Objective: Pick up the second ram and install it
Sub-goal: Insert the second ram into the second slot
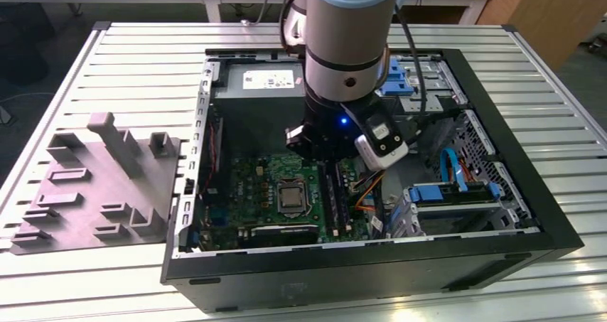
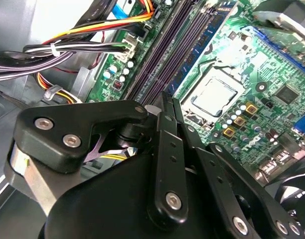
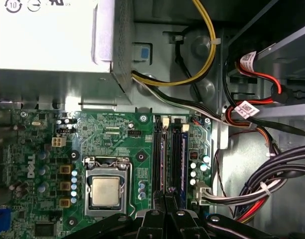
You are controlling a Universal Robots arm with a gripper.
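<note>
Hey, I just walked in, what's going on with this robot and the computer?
A robot arm is reaching into an open computer case lying on a slatted table. Its claw is low over the motherboard, right at the long memory slots beside the processor. One blue-green memory stick stands in a slot next to the claw. Whether the claw is gripping another stick can't be told.

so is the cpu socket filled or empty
Filled. A silver-topped processor sits inside the socket frame on the motherboard, bare, with no cooler over it.
</note>
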